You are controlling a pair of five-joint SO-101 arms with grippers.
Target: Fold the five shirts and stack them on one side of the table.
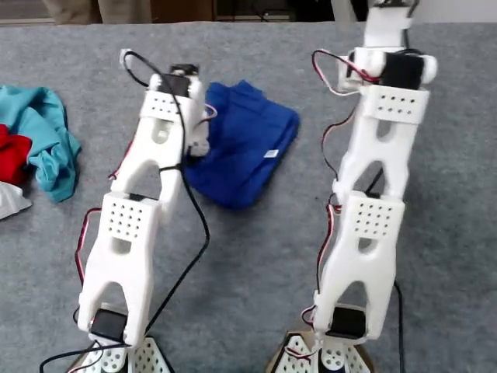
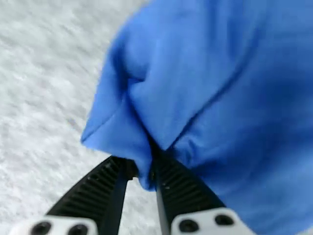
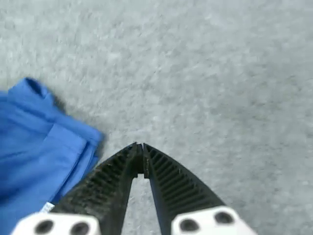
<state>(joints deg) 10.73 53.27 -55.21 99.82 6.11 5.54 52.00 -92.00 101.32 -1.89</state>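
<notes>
Blue shirt (image 1: 245,144) lay crumpled on grey table (image 1: 256,264), left gripper (image 2: 146,171) pinched its fold, right gripper (image 3: 139,159) closed empty near it, high view listed teal shirt (image 1: 46,140), red shirt (image 1: 12,151), white shirt (image 1: 9,200) well apart from it.

A grey felt-like table (image 1: 256,264) meets what may be wooden furniture (image 1: 182,9) behind.

The blue shirt (image 1: 245,144) is showing plain royal blue with a small white tag, and the table (image 1: 256,256) is showing flecked grey felt. A teal shirt (image 1: 43,132), a red shirt (image 1: 12,151) and a white cloth (image 1: 9,200) are showing plain colours. Both arms (image 1: 128,225) are showing white shells, black ribbed fingers (image 3: 166,183) and red, black and white wires (image 1: 203,233).
</notes>
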